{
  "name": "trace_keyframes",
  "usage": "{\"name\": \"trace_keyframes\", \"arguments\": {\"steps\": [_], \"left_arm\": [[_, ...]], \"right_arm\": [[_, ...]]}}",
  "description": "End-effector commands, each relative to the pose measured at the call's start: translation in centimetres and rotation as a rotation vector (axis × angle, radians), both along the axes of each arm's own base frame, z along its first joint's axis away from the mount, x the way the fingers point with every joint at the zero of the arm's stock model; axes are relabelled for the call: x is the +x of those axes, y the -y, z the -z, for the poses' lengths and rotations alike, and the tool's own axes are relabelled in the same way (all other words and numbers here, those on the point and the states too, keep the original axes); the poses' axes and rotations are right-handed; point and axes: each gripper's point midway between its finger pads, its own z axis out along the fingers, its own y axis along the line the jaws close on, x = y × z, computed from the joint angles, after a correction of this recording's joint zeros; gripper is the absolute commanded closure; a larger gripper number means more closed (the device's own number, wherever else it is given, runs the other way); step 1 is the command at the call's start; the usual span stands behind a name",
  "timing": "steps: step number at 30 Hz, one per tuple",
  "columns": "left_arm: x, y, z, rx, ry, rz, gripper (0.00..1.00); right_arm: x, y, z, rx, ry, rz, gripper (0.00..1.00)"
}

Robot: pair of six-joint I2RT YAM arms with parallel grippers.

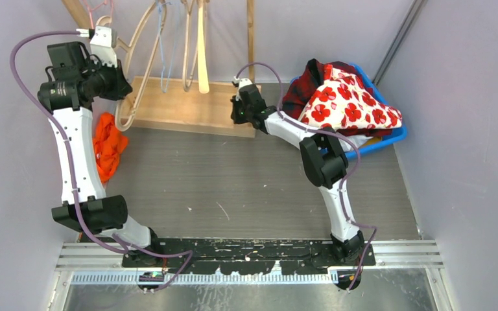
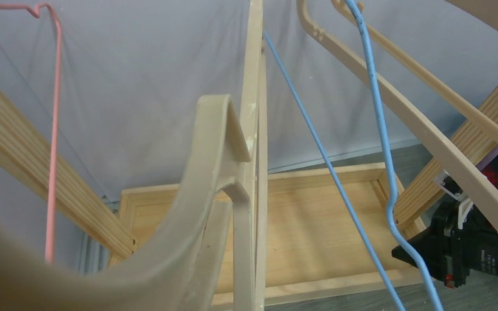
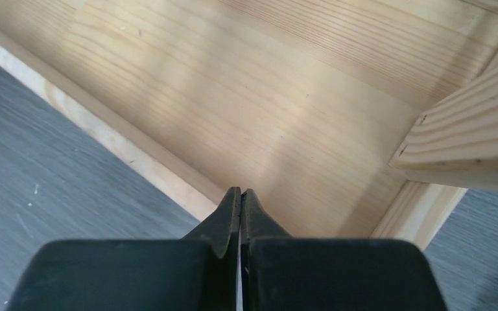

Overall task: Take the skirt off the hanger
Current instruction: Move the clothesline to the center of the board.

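Left claw is up high among the hangers and closed right down. My wrist camera doesn't show its fingers, so I can't say whether anything is pinched between them. What I do get from that camera is the beige hanger, huge and blurred, sweeping out from directly under the claw and curving up ahead of it. A blue wire hanger hangs off to the claw's right and a pink wire hanger off to its left. Now the skirt. The orange skirt lies crumpled on the table, well below the left claw and back toward that arm's base, just beside the lower end of the beige hanger. I can't tell from up here whether cloth and hanger touch. Right claw is low, jaws pressed together with nothing between them. Its tips point at the near rim of the wooden rack base, with the bare plank spreading out ahead of them. To that claw's right sits the blue basket, piled with a white cloth printed with red flowers and a red and dark plaid garment behind it.
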Motion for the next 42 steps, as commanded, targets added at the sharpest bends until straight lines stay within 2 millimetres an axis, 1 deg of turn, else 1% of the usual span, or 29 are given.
{"name": "trace_keyframes", "arguments": {"steps": [1, 6, 8, 12, 16, 19, 21, 23, 27, 30, 34, 36, 38, 42], "left_arm": [[0.4, 0.2, -2.6, -0.002, 0.095, 0.009, 1.0], [0.4, 0.3, -2.6, -0.005, 0.093, 0.013, 1.0], [0.3, 0.5, -2.6, -0.014, 0.092, 0.02, 1.0], [-0.1, 1.1, -2.2, -0.041, 0.087, 0.035, 1.0], [-0.6, 1.0, -1.4, -0.026, 0.068, 0.023, 1.0], [-0.8, 0.9, -1.5, -0.011, 0.071, 0.015, 1.0], [-0.8, 0.8, -1.8, -0.007, 0.077, 0.011, 1.0], [-0.6, 0.8, -2.0, -0.011, 0.079, 0.013, 1.0], [-0.1, 1.0, -2.1, -0.026, 0.08, 0.02, 1.0], [0.0, 1.1, -2.3, -0.026, 0.084, 0.025, 1.0], [0.0, 1.1, -2.3, -0.025, 0.087, 0.03, 1.0], [0.1, 1.2, -2.5, -0.029, 0.092, 0.036, 1.0], [0.2, 1.4, -2.8, -0.036, 0.099, 0.043, 1.0], [0.3, 1.4, -3.0, -0.042, 0.102, 0.042, 1.0]], "right_arm": [[2.7, 1.2, -1.5, 0.054, 0.035, 0.059, 0.99], [1.6, 2.0, 2.0, 0.044, -0.056, 0.089, 0.99], [1.2, 2.2, 3.0, 0.031, -0.078, 0.099, 0.99], [1.4, 2.6, 4.9, -0.013, -0.102, 0.124, 0.99], [2.3, 2.5, 6.1, -0.051, -0.115, 0.15, 0.99], [3.0, 1.9, 6.7, -0.061, -0.126, 0.15, 0.99], [3.0, 1.8, 6.7, -0.058, -0.133, 0.143, 0.99], [2.5, 1.9, 6.9, -0.067, -0.143, 0.128, 0.99], [0.4, 3.4, 7.8, -0.129, -0.185, 0.104, 0.99], [-2.2, 5.2, 8.7, -0.191, -0.242, 0.089, 0.99], [-6.1, 7.5, 8.9, -0.243, -0.308, 0.084, 0.99], [-7.5, 8.6, 8.8, -0.269, -0.328, 0.091, 0.99], [-8.5, 9.4, 8.7, -0.288, -0.335, 0.094, 0.99], [-9.5, 10.6, 8.8, -0.323, -0.351, 0.105, 0.99]]}}
